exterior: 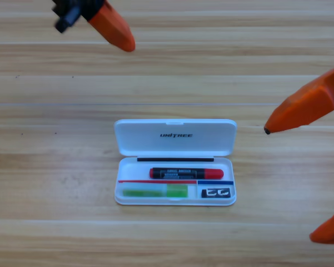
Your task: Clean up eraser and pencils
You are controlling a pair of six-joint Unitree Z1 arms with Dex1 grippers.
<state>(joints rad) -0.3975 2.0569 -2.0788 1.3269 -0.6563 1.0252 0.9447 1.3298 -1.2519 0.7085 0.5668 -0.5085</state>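
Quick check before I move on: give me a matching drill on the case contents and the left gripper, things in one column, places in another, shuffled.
Things:
1. eraser
2. green pencil
3. red-and-black pencil
4. left gripper

Places:
A. upper slot of the white case
B. top left of the picture, above bare table
C. lower right compartment
D. lower left compartment

Pairs: 1-C, 2-D, 3-A, 4-B. The right gripper waits at the right edge, jaws open.

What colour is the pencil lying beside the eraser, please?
Translucent light green pencil, left of the eraser; high view.
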